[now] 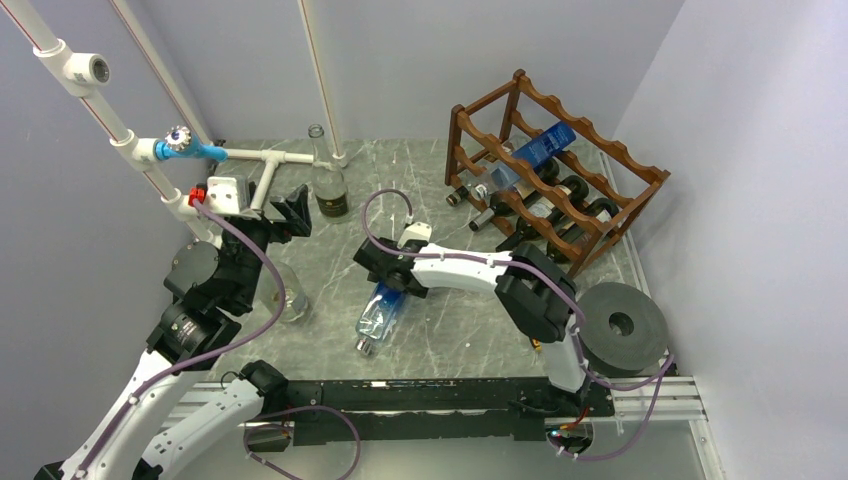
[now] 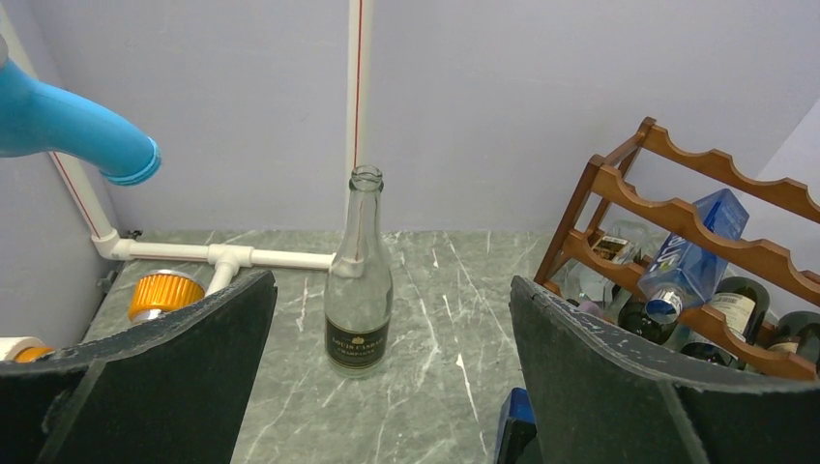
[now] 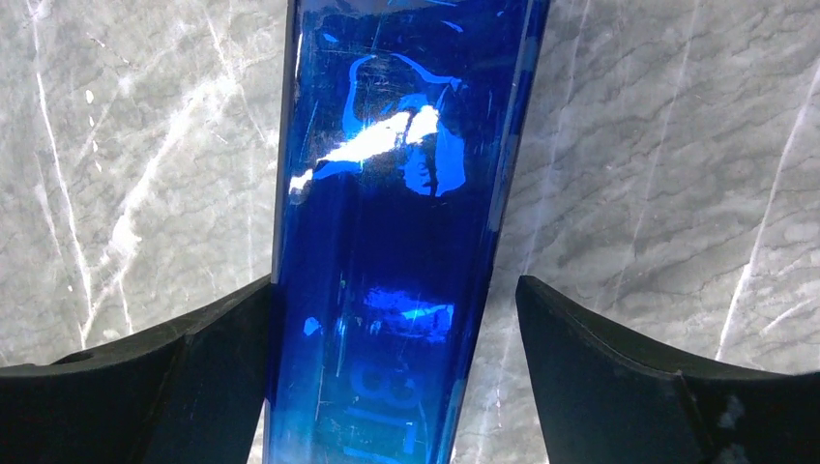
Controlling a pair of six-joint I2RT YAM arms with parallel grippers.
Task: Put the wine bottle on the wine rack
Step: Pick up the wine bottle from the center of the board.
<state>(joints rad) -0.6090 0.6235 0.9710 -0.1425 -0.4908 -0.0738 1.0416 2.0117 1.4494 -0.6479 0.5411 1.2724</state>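
the blue wine bottle (image 1: 378, 318) is laid flat on the desk (image 1: 450, 335), straddled by the right tool (image 3: 394, 290), jaws spread, nothing pinched; the wine rack (image 2: 717, 166) is well apart; the left tool (image 1: 296, 212) is likewise spread

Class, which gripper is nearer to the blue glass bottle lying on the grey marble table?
Right. The right gripper straddles the blue glass bottle, jaws open; the left gripper hovers apart, farther back on the left.
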